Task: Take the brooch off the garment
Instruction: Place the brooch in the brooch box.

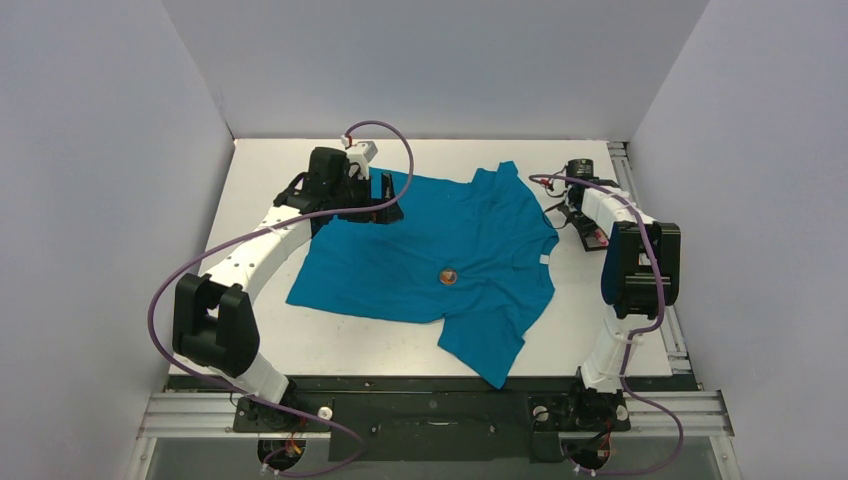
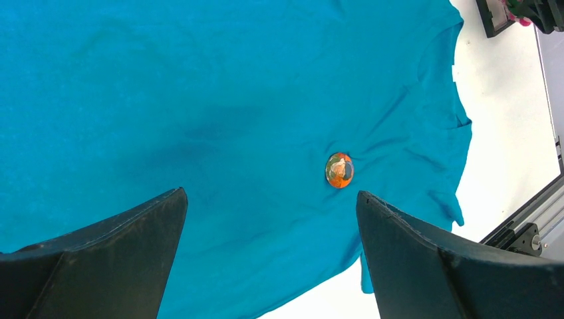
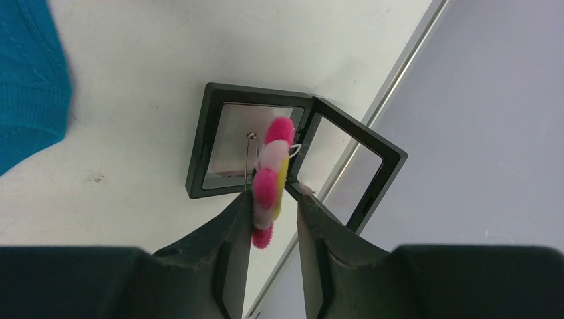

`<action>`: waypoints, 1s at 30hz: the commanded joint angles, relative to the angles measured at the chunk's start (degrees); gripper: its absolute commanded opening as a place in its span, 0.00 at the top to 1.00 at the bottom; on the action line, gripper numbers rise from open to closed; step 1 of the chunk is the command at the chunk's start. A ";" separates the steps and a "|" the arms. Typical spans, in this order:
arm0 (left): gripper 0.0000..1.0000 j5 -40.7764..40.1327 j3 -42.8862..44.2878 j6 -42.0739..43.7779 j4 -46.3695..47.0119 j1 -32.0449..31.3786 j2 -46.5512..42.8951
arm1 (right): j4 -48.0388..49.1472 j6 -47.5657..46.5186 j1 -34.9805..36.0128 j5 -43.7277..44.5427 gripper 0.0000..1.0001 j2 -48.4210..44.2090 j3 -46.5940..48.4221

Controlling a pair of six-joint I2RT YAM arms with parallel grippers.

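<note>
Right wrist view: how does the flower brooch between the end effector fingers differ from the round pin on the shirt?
The flower brooch is fuzzy, with pink and white petals; the round pin is smooth, mostly orange. The flower brooch stands edge-on at the right end effector, over an open black case; the round pin lies flat on the teal shirt. Both are small.

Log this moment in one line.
left gripper: open above garment | right gripper: brooch between jaws, over open black box | grip: unclear
</note>
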 commanded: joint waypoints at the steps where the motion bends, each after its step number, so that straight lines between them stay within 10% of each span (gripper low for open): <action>1: 0.04 0.57 2.62 0.86 0.90 0.26 0.27 | -1.67 -0.17 0.07 -0.03 0.71 -2.27 0.11; 22: 0.04 16.59 -1.95 12.45 2.58 0.26 -1.43 | -14.07 2.61 -0.52 -18.21 0.46 -7.64 7.96; 30: 0.05 20.35 -7.24 38.06 2.89 -6.30 -2.88 | -21.42 13.34 0.47 -40.22 0.43 -12.60 12.82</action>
